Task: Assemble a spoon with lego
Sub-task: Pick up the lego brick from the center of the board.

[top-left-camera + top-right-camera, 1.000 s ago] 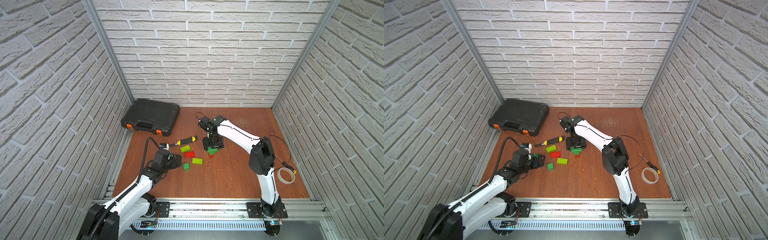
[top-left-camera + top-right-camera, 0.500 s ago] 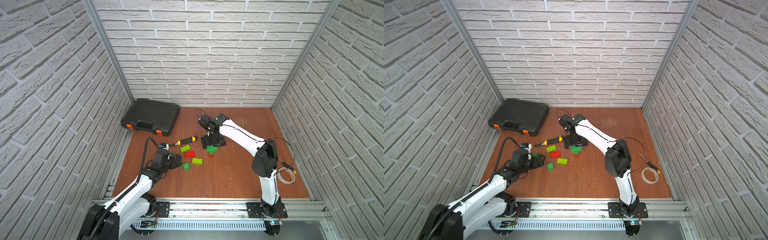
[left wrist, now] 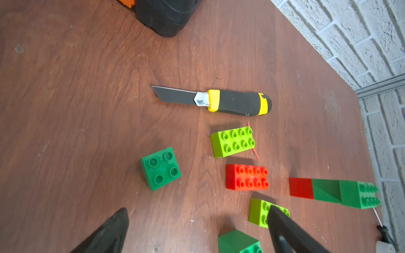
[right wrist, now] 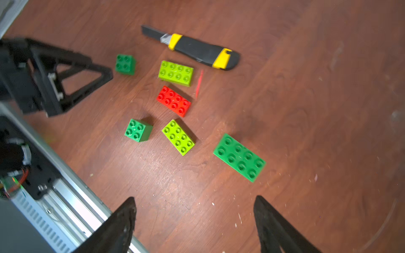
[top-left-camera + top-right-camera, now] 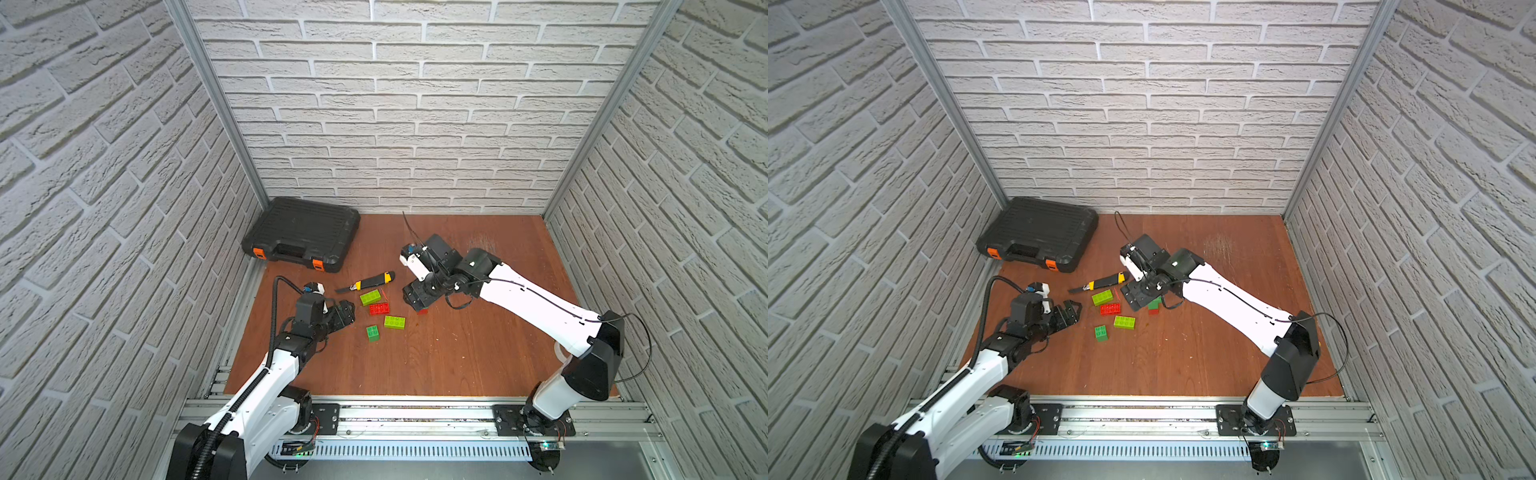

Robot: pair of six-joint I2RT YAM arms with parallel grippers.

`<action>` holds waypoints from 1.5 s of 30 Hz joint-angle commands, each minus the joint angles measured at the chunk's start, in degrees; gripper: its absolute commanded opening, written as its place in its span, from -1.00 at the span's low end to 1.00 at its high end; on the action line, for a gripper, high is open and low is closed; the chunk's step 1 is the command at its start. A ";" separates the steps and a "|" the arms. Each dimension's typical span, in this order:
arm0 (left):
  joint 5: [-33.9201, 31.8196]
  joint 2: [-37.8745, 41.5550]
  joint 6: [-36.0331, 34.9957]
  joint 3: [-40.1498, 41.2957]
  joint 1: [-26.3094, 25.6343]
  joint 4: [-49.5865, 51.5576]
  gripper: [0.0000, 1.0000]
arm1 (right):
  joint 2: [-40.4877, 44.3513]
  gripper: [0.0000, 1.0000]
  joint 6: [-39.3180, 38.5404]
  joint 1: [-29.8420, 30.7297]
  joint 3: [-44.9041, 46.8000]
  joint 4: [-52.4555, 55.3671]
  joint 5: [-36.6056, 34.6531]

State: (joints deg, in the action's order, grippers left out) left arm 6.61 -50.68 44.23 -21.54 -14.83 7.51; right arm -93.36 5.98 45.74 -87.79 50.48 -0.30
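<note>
The spoon stands as a short upright stack (image 5: 1154, 304) with a green oblong brick (image 4: 240, 157) on top, green under it and red (image 3: 300, 188) at the base. Loose lego lies left of it: two lime bricks (image 4: 176, 73) (image 4: 178, 137), a red brick (image 4: 174, 100) and two green squares (image 4: 125, 64) (image 4: 138, 130). My right gripper (image 4: 195, 198) hangs open just above the stack, holding nothing. My left gripper (image 3: 197, 210) is open low over the table at the bricks' left edge, with a green square (image 3: 238, 242) near one finger but not gripped.
A black-and-yellow utility knife (image 5: 365, 283) lies just behind the bricks, blade out. A black tool case (image 5: 302, 235) sits in the back left corner. A thin red sliver (image 4: 199, 84) lies beside the lime brick. A screwdriver tip (image 3: 382, 230) shows past the stack.
My right gripper has opened wider and lifted off the green-and-red stack, and its arm has swung lower to the right. The left arm has risen slightly, and the loose bricks have not moved.
</note>
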 commanded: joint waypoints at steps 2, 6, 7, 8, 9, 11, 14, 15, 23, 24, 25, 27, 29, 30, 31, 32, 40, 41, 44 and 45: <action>1.58 1.65 0.77 -0.42 0.59 1.79 0.97 | -2.70 0.61 -17.58 2.91 3.42 -10.70 7.28; 1.52 2.33 0.77 0.39 0.83 2.84 0.97 | -7.87 0.53 -24.36 5.09 2.72 -10.74 8.90; 1.64 2.42 0.82 0.59 0.90 3.01 0.96 | -9.10 0.50 -25.34 5.33 2.50 -10.75 8.92; 1.79 2.51 0.87 0.78 1.08 3.19 0.96 | -10.41 0.47 -26.39 5.56 2.15 -10.82 8.87; 2.00 2.56 1.01 1.04 1.40 3.28 0.96 | -11.79 0.43 -26.90 5.75 1.72 -10.91 8.49; 2.36 2.59 1.36 1.57 1.89 3.39 0.96 | -14.32 0.38 -27.92 5.81 0.40 -10.38 8.43; 2.96 2.36 1.96 2.52 2.94 2.75 0.96 | -17.62 0.35 -29.56 5.85 -1.46 -9.29 7.60; 3.34 2.20 2.09 2.78 3.19 2.45 0.96 | -18.43 0.33 -29.71 5.85 -1.84 -9.46 6.88; 3.72 1.55 2.18 3.51 3.49 1.71 0.96 | -22.62 0.23 -32.09 5.69 -2.55 -9.54 3.89; 3.71 1.47 2.18 3.60 3.58 1.49 0.96 | -22.89 0.20 -32.16 5.60 -2.69 -9.50 3.51; 3.68 1.33 2.18 3.61 3.59 1.41 0.96 | -23.16 0.17 -32.41 5.53 -2.83 -9.35 3.46; 3.74 0.96 2.18 3.70 3.59 1.15 0.96 | -23.85 0.13 -32.31 5.35 -3.23 -9.30 3.11; 3.84 0.46 2.18 3.70 3.59 0.88 0.96 | -24.54 0.12 -32.09 5.07 -3.51 -9.26 2.53; 3.90 0.27 2.13 3.61 3.60 0.84 0.96 | -24.85 0.11 -31.89 4.92 -3.62 -9.34 2.20; 3.89 0.19 2.09 3.61 3.58 0.79 0.96 | -24.99 0.09 -31.74 4.80 -3.64 -9.49 2.08; 3.94 0.05 2.07 3.61 3.69 0.83 0.96 | -25.05 0.08 -31.73 4.64 -3.66 -9.60 2.14; 3.85 -0.56 1.92 3.61 3.69 0.40 0.96 | -25.51 0.03 -31.44 3.83 -3.85 -10.31 1.25; 3.86 -0.72 1.92 3.68 3.69 0.24 0.96 | -25.52 0.02 -31.38 3.68 -3.80 -10.40 1.18; 3.89 -1.16 1.96 3.69 3.75 -0.08 0.97 | -26.27 -0.01 -31.37 3.23 -4.22 -10.23 1.28; 3.85 -1.27 1.92 3.68 3.73 -0.12 0.97 | -26.45 -0.02 -31.35 3.13 -4.36 -10.07 1.20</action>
State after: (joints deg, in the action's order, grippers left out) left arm 9.96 -51.62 46.19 -18.59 -11.57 9.15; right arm -118.74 -25.50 49.28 -90.67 41.10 1.08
